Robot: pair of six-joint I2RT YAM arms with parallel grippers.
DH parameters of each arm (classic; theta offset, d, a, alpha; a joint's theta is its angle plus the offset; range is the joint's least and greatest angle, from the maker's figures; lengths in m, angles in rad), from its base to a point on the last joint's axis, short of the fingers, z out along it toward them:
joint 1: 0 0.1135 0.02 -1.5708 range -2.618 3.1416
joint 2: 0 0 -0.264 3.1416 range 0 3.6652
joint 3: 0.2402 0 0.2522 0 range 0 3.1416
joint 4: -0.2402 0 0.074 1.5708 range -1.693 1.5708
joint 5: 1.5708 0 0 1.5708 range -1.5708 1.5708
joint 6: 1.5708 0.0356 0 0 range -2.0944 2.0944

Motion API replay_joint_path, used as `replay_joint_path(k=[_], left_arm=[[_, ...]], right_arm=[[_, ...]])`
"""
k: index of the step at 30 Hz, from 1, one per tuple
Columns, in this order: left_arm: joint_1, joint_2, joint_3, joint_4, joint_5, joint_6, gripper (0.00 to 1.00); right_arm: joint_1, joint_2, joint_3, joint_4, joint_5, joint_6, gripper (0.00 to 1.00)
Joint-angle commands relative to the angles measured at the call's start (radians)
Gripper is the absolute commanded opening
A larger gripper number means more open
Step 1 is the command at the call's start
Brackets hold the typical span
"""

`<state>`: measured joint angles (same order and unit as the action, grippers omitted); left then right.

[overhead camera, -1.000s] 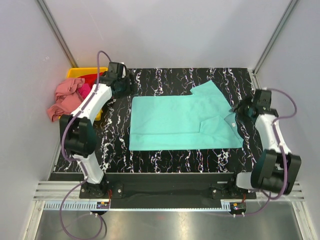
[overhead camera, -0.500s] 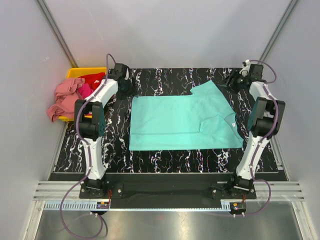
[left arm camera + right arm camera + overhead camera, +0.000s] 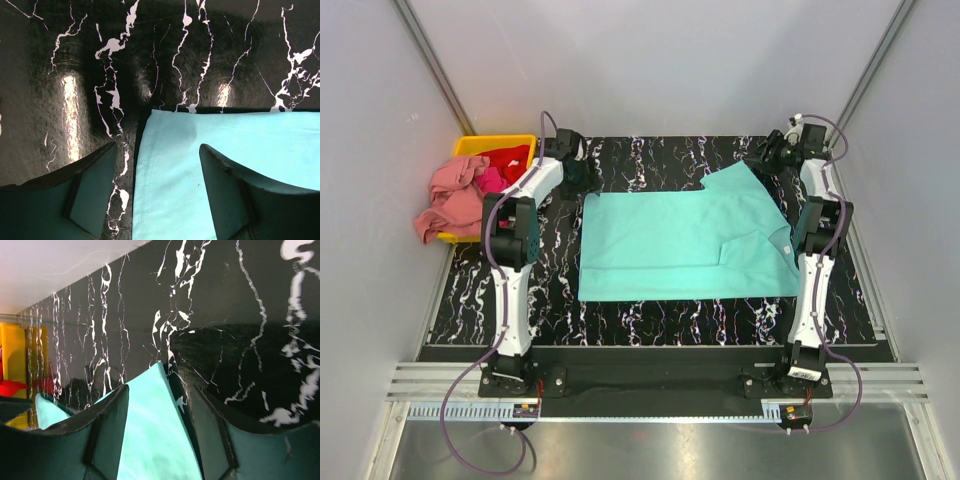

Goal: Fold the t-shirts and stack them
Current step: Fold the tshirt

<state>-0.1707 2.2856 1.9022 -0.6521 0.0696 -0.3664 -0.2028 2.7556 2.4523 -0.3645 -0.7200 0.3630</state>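
Approaching far corners of the turquoise-teal t-shirt point(image 3: 680, 245)
Left tool point(image 3: 156, 150) at ten o'clock, right tool point(image 3: 160, 390) at two, are gaping empty; t-shirt is lying flat centrally on the surface point(image 3: 650, 158); descend evenly, pinching corners squarely.

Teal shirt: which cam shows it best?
Top external: the whole teal shirt is in frame, spread on the table. The left wrist view shows only one corner of it, between the jaws of the open left hand. The right wrist view shows only a pointed tip at the open right hand.
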Motion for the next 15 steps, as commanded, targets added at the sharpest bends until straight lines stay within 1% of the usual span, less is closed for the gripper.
replay_joint_path(k=[1,5,7,9,11,12,15], left_arm=[[0.01,0.018,0.055,0.037,0.035,-0.003,0.72],[0.011,0.051,0.09,0.02,0.052,-0.008,0.71],[0.013,0.054,0.09,0.029,0.056,-0.012,0.71],[0.013,0.06,0.095,0.034,0.062,-0.014,0.72],[0.013,0.066,0.106,0.029,0.071,-0.014,0.71],[0.013,0.071,0.11,0.028,0.075,-0.014,0.71],[0.013,0.074,0.109,0.026,0.082,-0.014,0.71]], right_arm=[[0.034,0.019,0.086,-0.021,0.024,0.011,0.61],[0.052,0.047,0.099,-0.004,0.044,0.022,0.65],[0.055,0.065,0.109,-0.001,0.036,0.028,0.65],[0.049,0.107,0.163,-0.001,0.005,0.065,0.6],[0.048,0.114,0.174,-0.01,0.001,0.067,0.56],[0.048,0.11,0.156,-0.005,0.001,0.065,0.56],[0.048,0.078,0.1,0.027,0.008,0.059,0.51]])
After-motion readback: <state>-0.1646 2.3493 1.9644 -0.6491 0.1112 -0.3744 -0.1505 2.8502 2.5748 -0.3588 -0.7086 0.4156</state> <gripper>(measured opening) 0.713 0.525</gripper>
